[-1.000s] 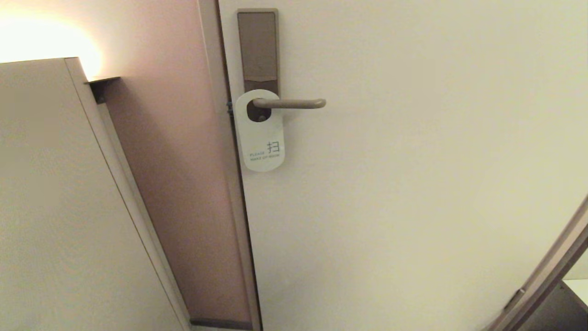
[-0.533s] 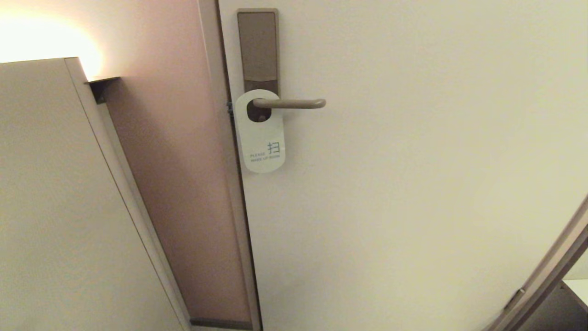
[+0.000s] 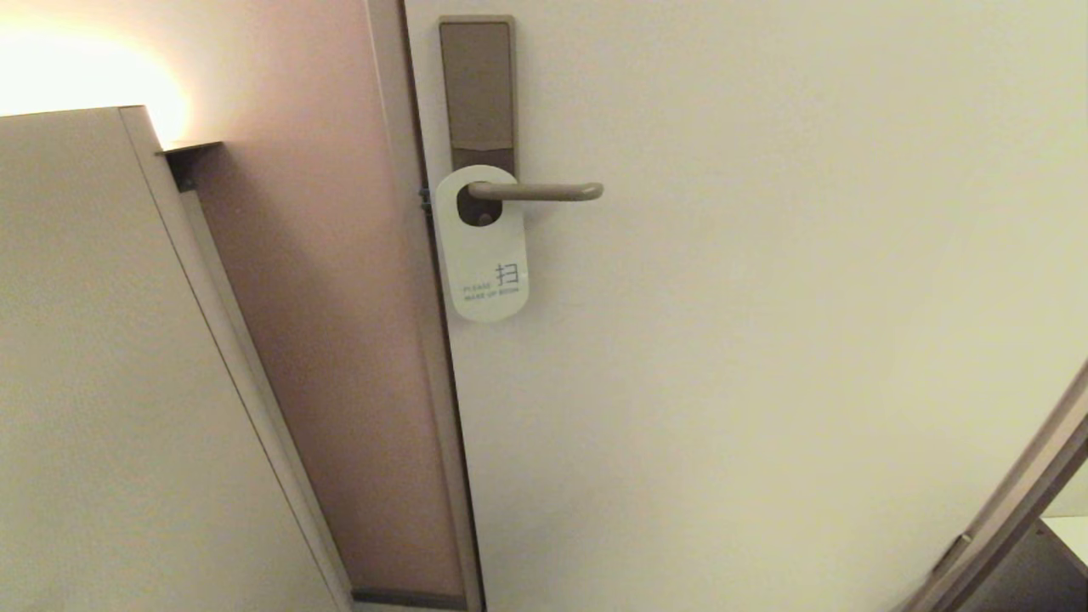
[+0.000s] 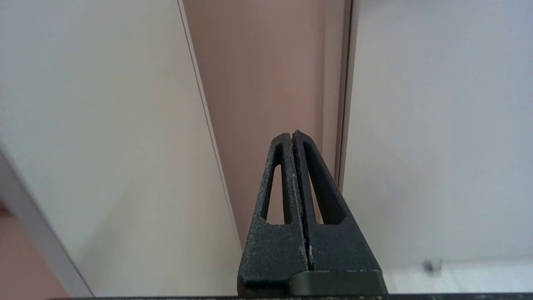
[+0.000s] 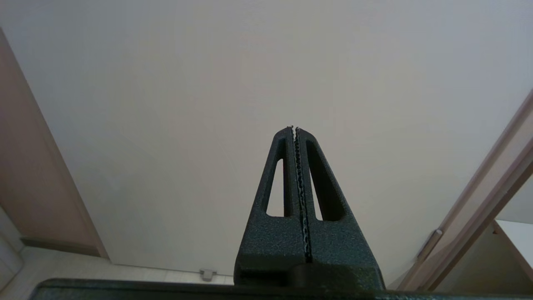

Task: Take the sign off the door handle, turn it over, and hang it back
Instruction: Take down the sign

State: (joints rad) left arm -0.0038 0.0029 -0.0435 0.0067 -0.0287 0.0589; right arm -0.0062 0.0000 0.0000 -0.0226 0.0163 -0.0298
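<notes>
The sign (image 3: 483, 255) hangs on the door handle (image 3: 540, 191) in the head view, white side out, reading "PLEASE MAKE UP ROOM". The handle passes through its oval hole and sticks out to the right from the brown lock plate (image 3: 476, 85). Neither arm shows in the head view. My left gripper (image 4: 291, 134) is shut and empty, low down, pointing at the door frame. My right gripper (image 5: 294, 128) is shut and empty, low down, facing the plain door panel. The sign and handle do not show in either wrist view.
The cream door (image 3: 765, 340) fills the middle and right. A pinkish wall strip (image 3: 323, 340) and a pale cabinet side (image 3: 102, 382) stand on the left. A second door frame (image 3: 1011, 510) slants at the lower right. A door stop (image 5: 207, 273) sits on the floor.
The sign has swung very slightly on the handle. Nothing else has moved.
</notes>
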